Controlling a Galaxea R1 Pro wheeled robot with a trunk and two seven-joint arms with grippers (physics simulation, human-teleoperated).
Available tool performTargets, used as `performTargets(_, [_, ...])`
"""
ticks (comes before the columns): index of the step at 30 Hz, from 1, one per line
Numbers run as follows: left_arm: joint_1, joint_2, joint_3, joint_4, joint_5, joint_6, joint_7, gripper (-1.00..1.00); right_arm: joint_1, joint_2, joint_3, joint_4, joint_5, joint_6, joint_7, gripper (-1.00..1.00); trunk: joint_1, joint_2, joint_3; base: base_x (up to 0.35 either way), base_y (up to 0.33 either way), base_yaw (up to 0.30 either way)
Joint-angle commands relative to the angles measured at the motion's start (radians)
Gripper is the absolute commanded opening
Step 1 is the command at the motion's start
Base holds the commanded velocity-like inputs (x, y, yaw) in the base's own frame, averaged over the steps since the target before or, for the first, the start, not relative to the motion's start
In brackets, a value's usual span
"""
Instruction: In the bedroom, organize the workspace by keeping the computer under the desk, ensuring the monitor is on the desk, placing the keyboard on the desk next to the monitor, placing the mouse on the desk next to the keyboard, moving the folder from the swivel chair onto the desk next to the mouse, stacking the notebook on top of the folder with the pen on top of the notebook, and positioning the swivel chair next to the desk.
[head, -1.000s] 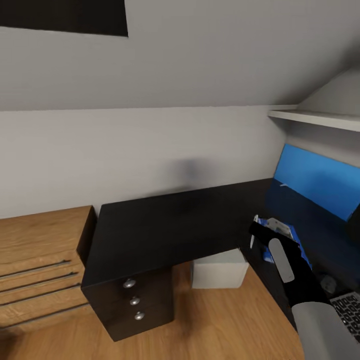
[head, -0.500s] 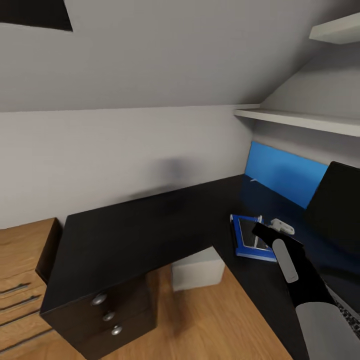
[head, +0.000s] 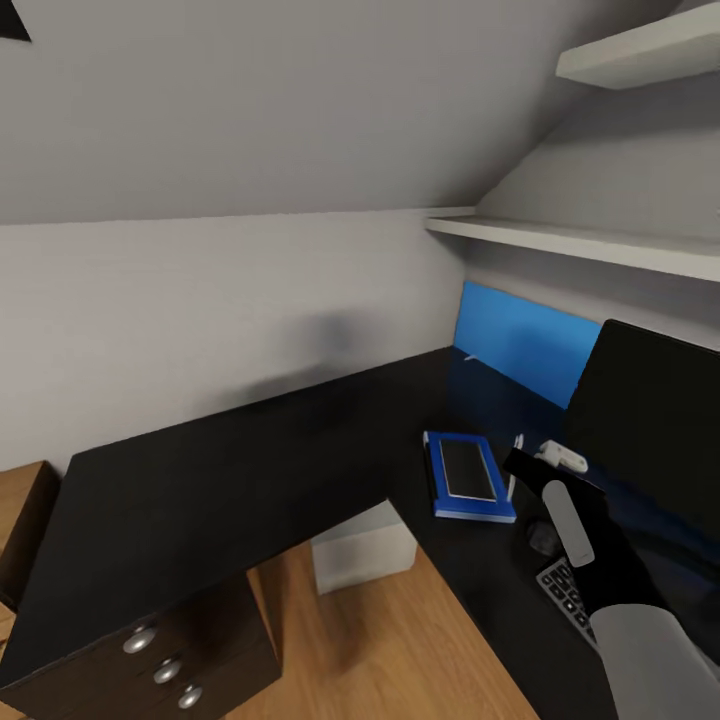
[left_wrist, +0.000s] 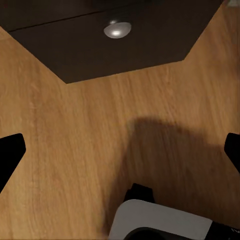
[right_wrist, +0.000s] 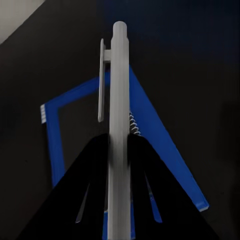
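The right gripper (head: 522, 462) is clamping the pen (right_wrist: 118, 125), with the folder (head: 466, 480) lying at its 10 o'clock on the bench (head: 240, 470). The camera has panned right since earlier, so the monitor (head: 650, 420) is showing more fully.

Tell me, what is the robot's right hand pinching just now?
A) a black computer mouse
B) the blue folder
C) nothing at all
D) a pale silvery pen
D: the right gripper is closed on the pen, which sticks out between its dark fingers, above the blue folder and the dark notebook lying on the desk.
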Motion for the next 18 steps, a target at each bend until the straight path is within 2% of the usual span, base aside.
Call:
performTargets(1, [0.000, -0.001, 0.005, -0.001, -0.009, -0.002, -0.006, 1.00, 0.000, 0.000, 0.004, 0.002, -0.003, -0.005, -0.004, -1.00, 0.000, -0.001, -0.001, 0.183, -0.006, -0.015])
performTargets(6, [0.000, -0.001, 0.005, -0.001, -0.009, -0.002, -0.006, 1.00, 0.000, 0.001, 0.008, 0.049, 0.057, -0.042, 0.002, -1.00, 0.000, -0.001, -0.001, 0.272, -0.002, -0.005])
performTargets(9, [0.000, -0.001, 0.005, -0.001, -0.009, -0.002, -0.006, 1.00, 0.000, 0.002, 0.009, 0.080, 0.077, -0.065, 0.016, -1.00, 0.000, -0.001, -0.001, 0.301, -0.001, -0.001])
performTargets(14, [0.000, -0.001, 0.005, -0.001, -0.009, -0.002, -0.006, 1.00, -0.001, 0.003, 0.015, 0.091, 0.086, -0.082, 0.037, -1.00, 0.000, -0.001, -0.001, 0.266, 0.000, 0.000])
performTargets(18, [0.000, -0.001, 0.004, -0.001, -0.010, -0.002, -0.006, 1.00, -0.001, 0.003, 0.049, 0.098, 0.089, -0.089, 0.049, -1.00, 0.000, -0.001, -0.001, 0.233, 0.000, 0.000])
